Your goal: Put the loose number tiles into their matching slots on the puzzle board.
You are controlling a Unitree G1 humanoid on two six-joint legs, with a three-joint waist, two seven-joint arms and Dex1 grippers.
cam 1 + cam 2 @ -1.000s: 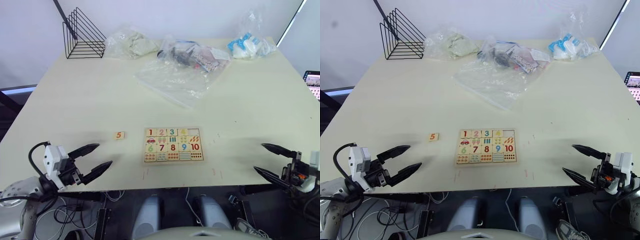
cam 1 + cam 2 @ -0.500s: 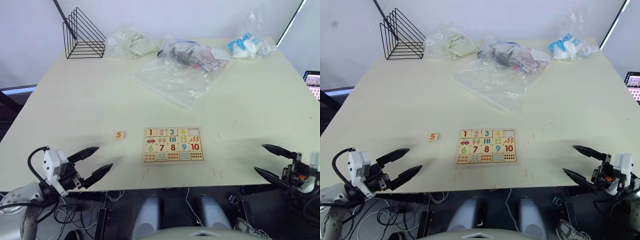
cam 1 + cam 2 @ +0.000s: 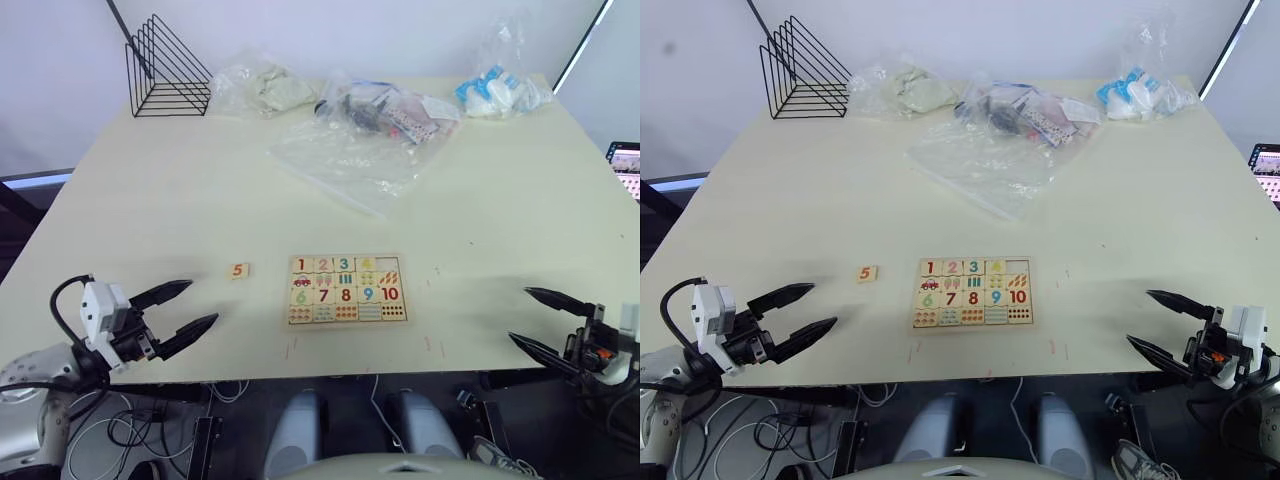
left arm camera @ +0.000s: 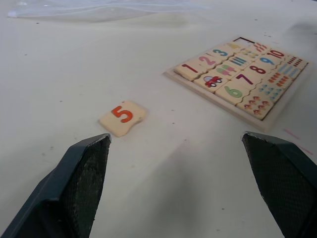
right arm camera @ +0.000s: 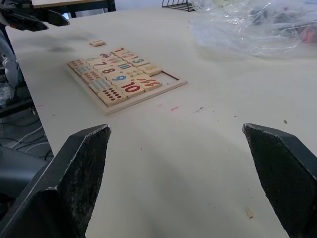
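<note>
A pale desk carries a number board near the middle of its front edge. Almost every slot is filled; the one open slot sits at the board's far right corner, beside tile 4. The loose 5 tile lies flat just left of the board, apart from it, on bare desk. The left gripper hovers over the front left edge, fingers spread wide and empty, pointing toward the tile, likely lined up to reach it. The right gripper hangs at the front right edge, fingers also wide apart and empty, well clear of the board. Open desk surrounds the tile and board on all sides, leaving free room to approach. Plastic bags and a wire rack sit along the far edge, well away from the work.
</note>
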